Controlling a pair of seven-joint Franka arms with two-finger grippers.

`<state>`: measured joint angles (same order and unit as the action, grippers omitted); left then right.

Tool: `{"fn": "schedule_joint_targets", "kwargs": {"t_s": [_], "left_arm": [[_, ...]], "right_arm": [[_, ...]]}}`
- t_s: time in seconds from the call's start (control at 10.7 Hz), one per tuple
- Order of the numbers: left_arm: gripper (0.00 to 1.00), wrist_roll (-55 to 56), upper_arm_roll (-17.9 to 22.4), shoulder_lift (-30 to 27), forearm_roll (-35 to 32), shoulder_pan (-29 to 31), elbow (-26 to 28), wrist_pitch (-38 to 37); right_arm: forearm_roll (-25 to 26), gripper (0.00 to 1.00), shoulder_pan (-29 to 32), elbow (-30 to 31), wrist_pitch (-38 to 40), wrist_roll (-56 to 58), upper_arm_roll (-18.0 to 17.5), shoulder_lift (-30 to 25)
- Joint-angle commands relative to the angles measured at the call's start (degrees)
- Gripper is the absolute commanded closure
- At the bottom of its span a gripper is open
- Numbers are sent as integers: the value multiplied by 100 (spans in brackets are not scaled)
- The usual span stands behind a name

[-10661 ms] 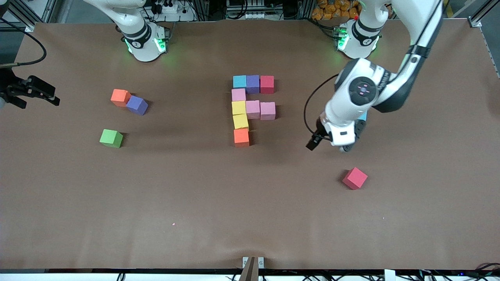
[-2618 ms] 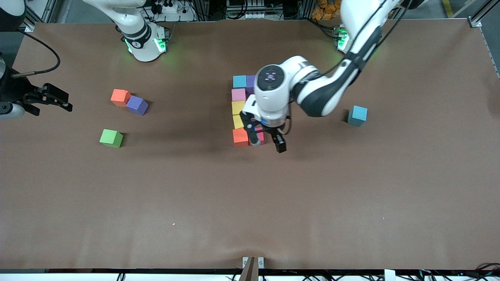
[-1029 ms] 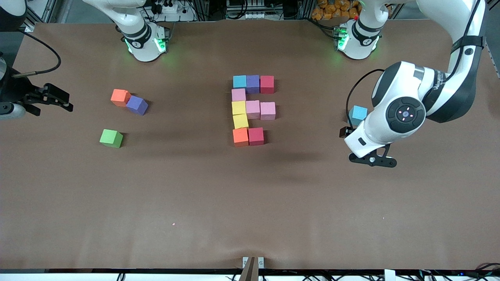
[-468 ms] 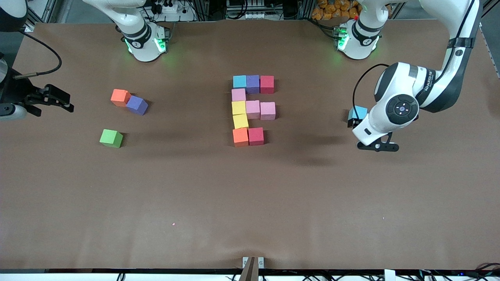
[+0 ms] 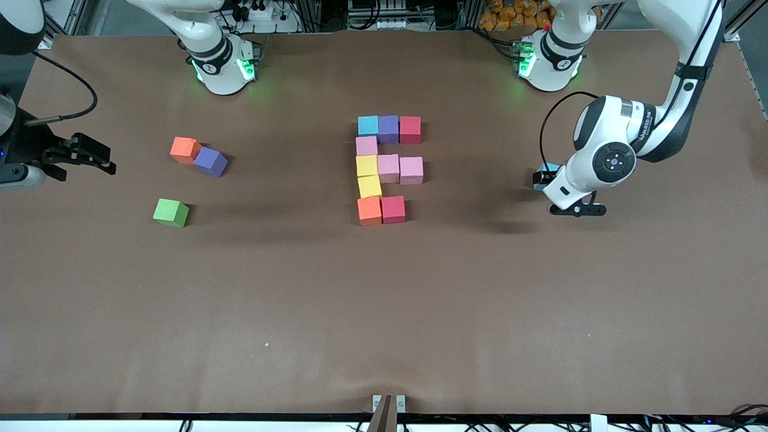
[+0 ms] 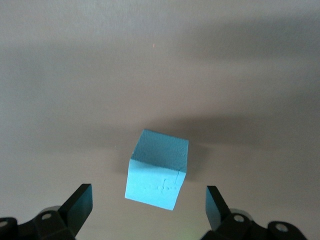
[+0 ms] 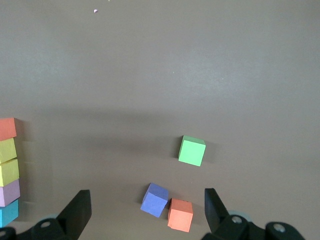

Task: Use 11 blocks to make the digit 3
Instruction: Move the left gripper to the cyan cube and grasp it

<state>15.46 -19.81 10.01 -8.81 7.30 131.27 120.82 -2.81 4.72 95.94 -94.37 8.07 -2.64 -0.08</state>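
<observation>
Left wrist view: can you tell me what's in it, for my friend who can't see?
A light blue block sits alone on the brown table, lying flat and turned slightly, with two faces toward the camera. The left end effector is open, with one dark fingertip on each side of the block, not touching it.
</observation>
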Motion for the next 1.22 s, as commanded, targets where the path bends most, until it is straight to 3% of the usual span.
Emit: {"fn": "schedule_joint_targets", "kwargs": {"t_s": [0.0, 0.47, 1.03, 1.12], "left_arm": [[0, -69, -6, -369, 152, 114, 740, 668], [0, -192, 3, -185, 152, 114, 1093, 1172], [0, -788, 56, 97, 73, 114, 1102, 1269], [4, -981, 82, 149, 64, 114, 1093, 1278]], "right_arm": [[-9, 0, -15, -49, 15, -60, -9, 52], [52, 0, -15, -66, -151, -95, -9, 43], [114, 0, -15, -49, -284, -104, -17, 17], [114, 0, -15, -49, -284, -104, -17, 25]]}}
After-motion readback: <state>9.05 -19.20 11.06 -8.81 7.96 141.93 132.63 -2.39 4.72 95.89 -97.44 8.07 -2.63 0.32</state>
